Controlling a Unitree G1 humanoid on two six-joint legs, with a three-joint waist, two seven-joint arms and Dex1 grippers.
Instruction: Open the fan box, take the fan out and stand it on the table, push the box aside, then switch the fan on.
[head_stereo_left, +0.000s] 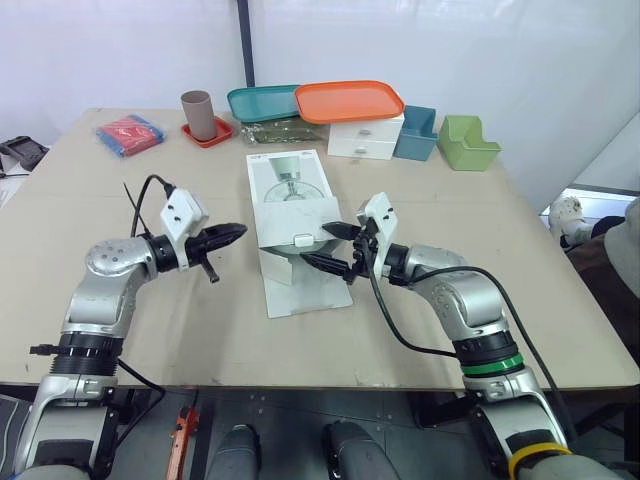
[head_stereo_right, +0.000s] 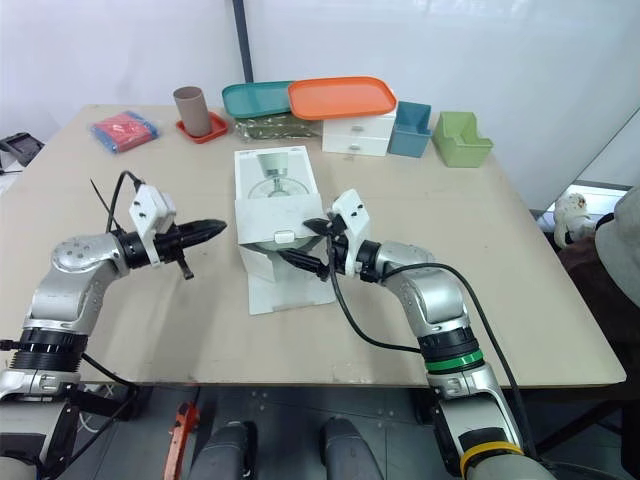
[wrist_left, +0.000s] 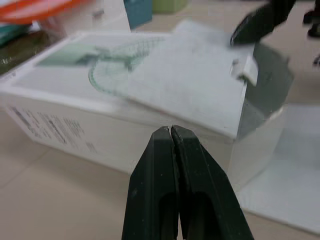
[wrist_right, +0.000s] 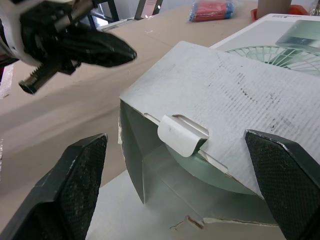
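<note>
A test lab: bare table (head_stereo_left: 560, 300), white partitions (head_stereo_left: 120, 50), staged trays (head_stereo_left: 348, 100).

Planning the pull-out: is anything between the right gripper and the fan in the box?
No: the end flap of the fan box lies out on the table, and the fan shows in the opening. The open right gripper faces the opening.

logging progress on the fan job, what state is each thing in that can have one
white cardboard fan box: lying flat, near end open, flap out on the table
pale round fan: inside the box, not out yet
left gripper: shut, beside the box, holding nothing
right gripper: open, at the box's open end
white two-drawer unit: both drawers shut
brown cup: upright on a red coaster
</note>
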